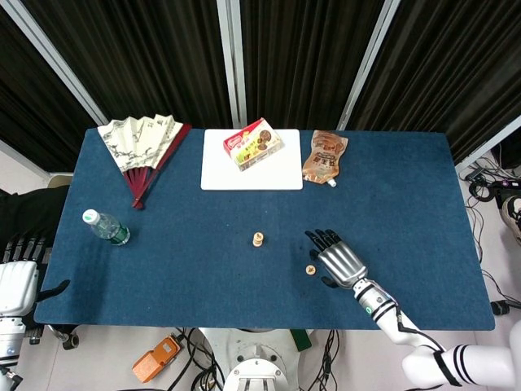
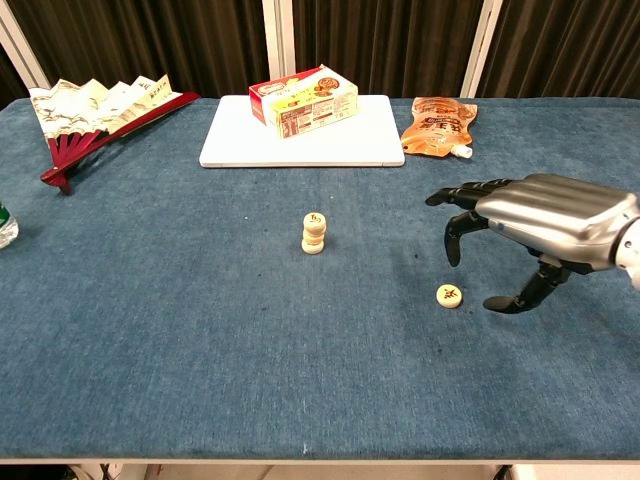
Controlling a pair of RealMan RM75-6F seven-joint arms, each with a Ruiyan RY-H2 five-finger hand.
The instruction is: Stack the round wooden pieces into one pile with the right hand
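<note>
The counter (image 2: 200, 330) carried a white board (image 2: 300, 140) at its far side. The right hand (image 2: 545, 225) hovered with fingers spread, holding nothing, just beside a loose wooden piece (image 2: 449, 295). The pile (image 2: 314, 233) stood upright, well apart, near the centre.
</note>
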